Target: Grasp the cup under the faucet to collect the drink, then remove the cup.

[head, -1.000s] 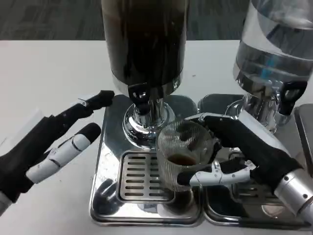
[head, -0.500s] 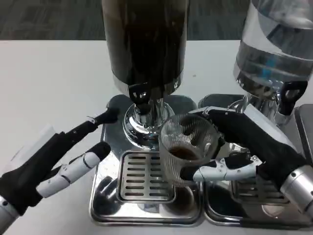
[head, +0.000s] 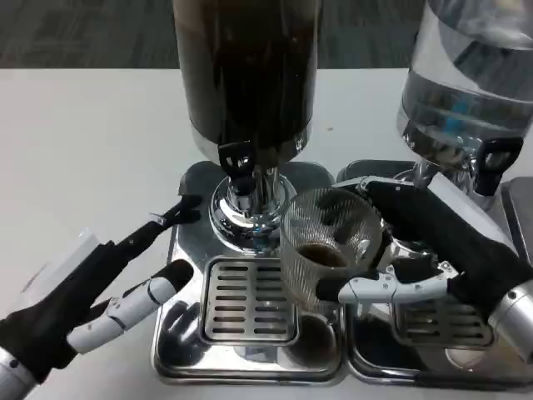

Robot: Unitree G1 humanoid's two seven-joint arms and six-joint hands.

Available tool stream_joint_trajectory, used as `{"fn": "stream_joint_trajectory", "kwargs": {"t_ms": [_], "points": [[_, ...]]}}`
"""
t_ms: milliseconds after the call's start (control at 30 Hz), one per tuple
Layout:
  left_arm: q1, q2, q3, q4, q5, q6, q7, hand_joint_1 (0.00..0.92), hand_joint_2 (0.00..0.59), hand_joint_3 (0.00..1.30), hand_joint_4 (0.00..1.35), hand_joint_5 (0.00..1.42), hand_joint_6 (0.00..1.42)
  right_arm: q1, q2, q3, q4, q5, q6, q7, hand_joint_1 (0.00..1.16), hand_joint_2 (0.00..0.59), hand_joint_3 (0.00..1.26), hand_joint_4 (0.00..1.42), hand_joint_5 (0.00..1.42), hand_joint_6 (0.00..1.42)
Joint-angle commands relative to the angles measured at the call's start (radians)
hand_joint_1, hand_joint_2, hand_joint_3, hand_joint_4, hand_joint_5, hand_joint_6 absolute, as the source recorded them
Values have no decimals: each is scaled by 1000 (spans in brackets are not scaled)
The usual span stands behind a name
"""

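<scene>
The right hand (head: 433, 250) grips the ribbed clear glass cup (head: 329, 246), apparently holding a little dark drink. The left hand (head: 100, 287) hovers with fingers spread, holding nothing.

There is one camera, mounted high on the robot's head or chest, tilted steeply down and forward at the dark drink dispenser (head: 247, 75). It sits close: the dispenser's top is cut off by the upper edge. Below the dispenser the steel drip tray (head: 250, 312) runs nearly to the bottom edge. To the dispenser's right a clear water dispenser (head: 470, 79) is cropped by the side. Beyond the dispenser lies the white table (head: 83, 125), then dark carpet (head: 83, 33).
</scene>
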Motion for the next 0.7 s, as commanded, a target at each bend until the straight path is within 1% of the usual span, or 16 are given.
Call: {"fn": "stream_joint_trajectory", "kwargs": {"t_ms": [33,367,700], "points": [[30,-13,2,-17,13,-21,33,0,213,77,0,25,62,-8,-5,-10,-36,28,-2,10,906,215,657,671,775,761],[123,-21,21,-117,18,-40,69,0,213,64,0,12,56,32,-11,-25,-100,49,15,30,905,215,665,675,775,763],[190,-24,37,-177,5,-39,68,0,212,58,0,11,54,105,-37,-55,-180,84,38,55,904,215,669,679,775,763]]}}
